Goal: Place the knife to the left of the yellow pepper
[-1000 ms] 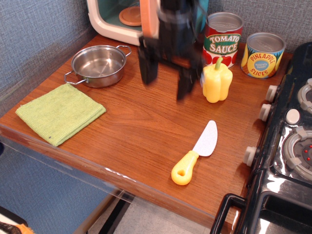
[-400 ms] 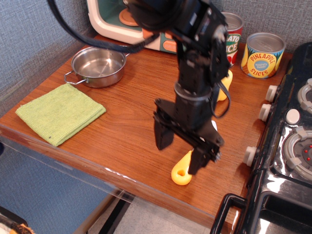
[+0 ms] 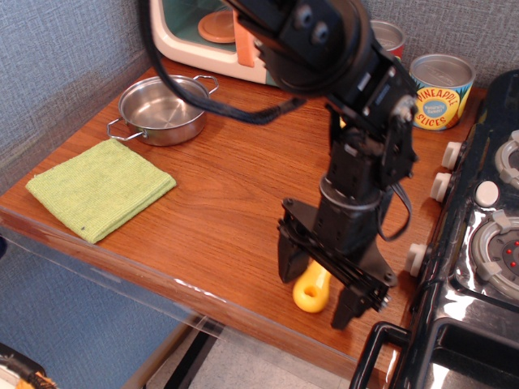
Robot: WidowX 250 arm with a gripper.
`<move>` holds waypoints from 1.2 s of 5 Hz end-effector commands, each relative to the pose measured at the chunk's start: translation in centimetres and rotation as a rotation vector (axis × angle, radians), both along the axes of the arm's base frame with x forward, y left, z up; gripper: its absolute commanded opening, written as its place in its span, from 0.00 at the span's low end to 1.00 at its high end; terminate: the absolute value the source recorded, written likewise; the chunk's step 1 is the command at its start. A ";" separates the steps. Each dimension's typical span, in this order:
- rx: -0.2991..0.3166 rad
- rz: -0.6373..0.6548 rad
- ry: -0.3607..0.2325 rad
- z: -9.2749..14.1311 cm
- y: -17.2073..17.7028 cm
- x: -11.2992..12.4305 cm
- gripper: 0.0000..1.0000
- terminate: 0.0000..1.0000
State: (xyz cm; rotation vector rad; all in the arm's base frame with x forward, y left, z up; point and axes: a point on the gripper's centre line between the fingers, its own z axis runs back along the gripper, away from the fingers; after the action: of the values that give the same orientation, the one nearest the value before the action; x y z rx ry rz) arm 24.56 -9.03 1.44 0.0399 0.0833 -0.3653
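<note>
The black gripper (image 3: pixel 322 288) hangs low over the front edge of the wooden bench (image 3: pixel 219 211), near its front right corner, its two fingers (image 3: pixel 289 258) spread wide and pointing down, one on either side of the yellow handle of the knife (image 3: pixel 311 290). The knife lies flat on the wood close to the front edge; only the rounded end of its handle, with the hole, shows between the fingers, and the blade is hidden behind the wrist. Whether the fingers touch the handle cannot be told. The bulky black arm (image 3: pixel 349 97) reaches down from the back of the bench and covers the spot in front of the cans, so the yellow pepper (image 3: pixel 344 123) shows only as a sliver of yellow at the arm's edge, well back from the knife toward the rear right of the bench. A pineapple slices can (image 3: pixel 441 91) stands at the back right corner, with a second can (image 3: pixel 388 37) partly hidden beside it. A small steel pot (image 3: pixel 163 109) sits toward the back left, a folded green cloth (image 3: pixel 100 187) lies at the left front corner, and a toy oven (image 3: pixel 207 32) stands along the back edge. A black stove (image 3: pixel 478 243) adjoins the bench's right edge.
</note>
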 end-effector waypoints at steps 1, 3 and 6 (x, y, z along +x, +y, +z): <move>0.034 0.033 -0.026 -0.4 0.6 0.7 0.00 0.00; 0.019 0.024 -0.033 0.2 0.6 0.6 0.00 0.00; -0.042 0.134 -0.299 10.9 1.4 2.6 0.00 0.00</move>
State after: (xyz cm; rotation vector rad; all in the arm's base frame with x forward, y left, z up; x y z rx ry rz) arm 27.51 -7.74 11.16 0.0504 -0.1682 -0.2205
